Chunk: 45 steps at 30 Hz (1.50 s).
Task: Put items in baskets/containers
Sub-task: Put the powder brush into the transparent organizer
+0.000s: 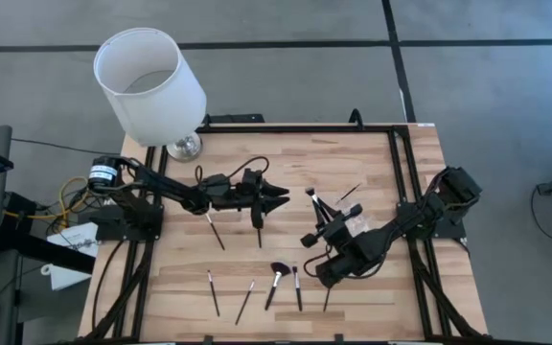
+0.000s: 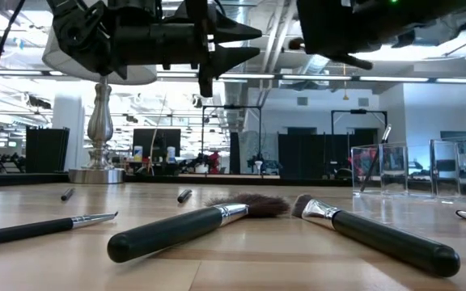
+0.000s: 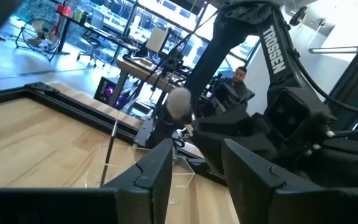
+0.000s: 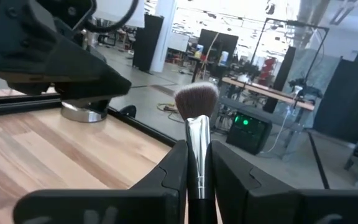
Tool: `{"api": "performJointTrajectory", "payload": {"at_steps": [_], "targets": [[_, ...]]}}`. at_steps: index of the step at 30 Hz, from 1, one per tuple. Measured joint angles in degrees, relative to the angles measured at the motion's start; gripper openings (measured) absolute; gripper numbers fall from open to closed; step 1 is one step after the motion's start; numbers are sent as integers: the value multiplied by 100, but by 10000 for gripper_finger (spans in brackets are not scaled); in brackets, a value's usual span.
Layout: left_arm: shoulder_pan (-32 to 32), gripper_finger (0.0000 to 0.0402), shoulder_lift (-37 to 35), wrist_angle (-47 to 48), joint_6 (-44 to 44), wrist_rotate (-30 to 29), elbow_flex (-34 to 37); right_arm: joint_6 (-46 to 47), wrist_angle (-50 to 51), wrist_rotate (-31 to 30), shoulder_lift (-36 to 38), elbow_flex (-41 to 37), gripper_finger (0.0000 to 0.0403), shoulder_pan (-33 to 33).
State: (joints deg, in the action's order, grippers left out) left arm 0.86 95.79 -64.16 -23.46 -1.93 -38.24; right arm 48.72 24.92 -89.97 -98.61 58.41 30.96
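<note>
Right pincer clamping brush, clear container holding 1 brush

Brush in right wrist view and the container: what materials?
Brush: ferrule looks like polished metal, mirror-bright; head looks like soft bristle, grey-brown and fuzzy at the tip. Clear container: see-through, glossy, with straight walls and sharp edges, probably acrylic, possibly glass.

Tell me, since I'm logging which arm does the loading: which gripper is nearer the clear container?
Right. The right gripper, shut on a brush, is just beside the clear container; the left gripper hangs open farther off, toward mid-table.
</note>
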Motion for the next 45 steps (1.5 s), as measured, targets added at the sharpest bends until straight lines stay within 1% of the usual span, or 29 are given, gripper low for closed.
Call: {"api": "performJointTrajectory", "payload": {"at_steps": [4,8,15,18,21,27,29,31,32,36,39,45], "targets": [[0,136,0,2,0,0,0,-741,-681,39,0,52,44,-141],[0,136,0,2,0,0,0,-1606,-1524,505,-4,64,45,-422],[-36,136,0,7,2,4,2,-3215,-2995,997,-7,64,43,-725],[-79,136,0,8,2,2,3,-3794,-3465,1421,-7,64,43,-811],[-109,136,-9,-13,4,-23,4,-4013,-3660,1440,-7,64,44,-873],[-138,136,-9,16,37,40,7,-4032,-3613,1444,-7,61,43,-868],[-142,136,-9,27,20,54,7,-4089,-3624,1319,-9,61,43,-870],[-125,136,-9,103,15,71,7,-4276,-3704,1066,-5,61,43,-868],[-122,136,-9,142,13,82,7,-4382,-3790,1066,-4,61,43,-868],[-175,136,-9,142,20,97,9,-4758,-4163,1502,-4,61,43,-868],[-215,136,-9,138,52,86,26,-4731,-4163,1730,9,59,43,-928],[-229,136,-9,135,68,48,26,-4727,-4155,1805,9,57,43,-1020]]}}
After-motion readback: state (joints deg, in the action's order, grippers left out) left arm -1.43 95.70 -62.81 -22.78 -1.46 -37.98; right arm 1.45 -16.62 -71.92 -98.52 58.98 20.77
